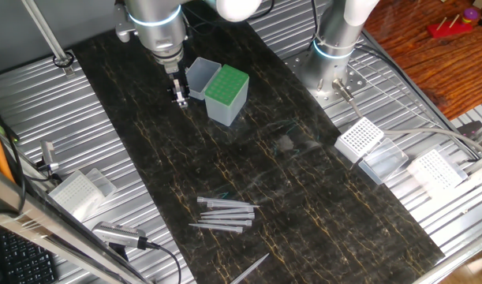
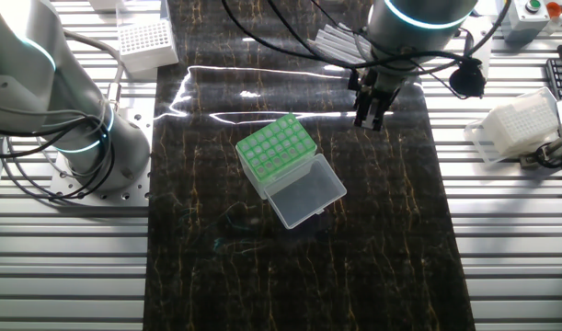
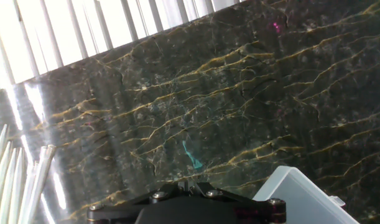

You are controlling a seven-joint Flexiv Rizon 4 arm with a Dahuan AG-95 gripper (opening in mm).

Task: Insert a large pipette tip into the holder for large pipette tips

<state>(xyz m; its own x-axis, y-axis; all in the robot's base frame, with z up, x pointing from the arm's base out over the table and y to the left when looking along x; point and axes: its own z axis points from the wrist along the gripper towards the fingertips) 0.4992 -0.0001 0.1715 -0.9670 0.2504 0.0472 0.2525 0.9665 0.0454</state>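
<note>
Gripper (image 1: 180, 96) hangs in the upper left-centre of one fixed view, just left of the holder for large pipette tips (image 1: 226, 95), its two fingers close together with nothing visible between them; whether they actually meet cannot be told. In the other fixed view the same gripper (image 2: 369, 114) sits upper right of centre, apart from the holder (image 2: 277, 152), whose green perforated top faces up and whose clear hinged lid (image 2: 305, 190) lies flat open toward the lower right. Large pipette tips (image 1: 225, 214) lie in a loose cluster on the dark marbled mat (image 1: 304, 181) low in the centre of the first fixed view, well apart from both holder and gripper; one more tip (image 1: 252, 266) lies alone near the bottom edge. Hand view shows several tips (image 3: 15, 180) at the lower left edge and a pale corner of the lid (image 3: 298, 193) at lower right. White-grid racks (image 1: 360, 140) rest on the ribbed table at right.
</note>
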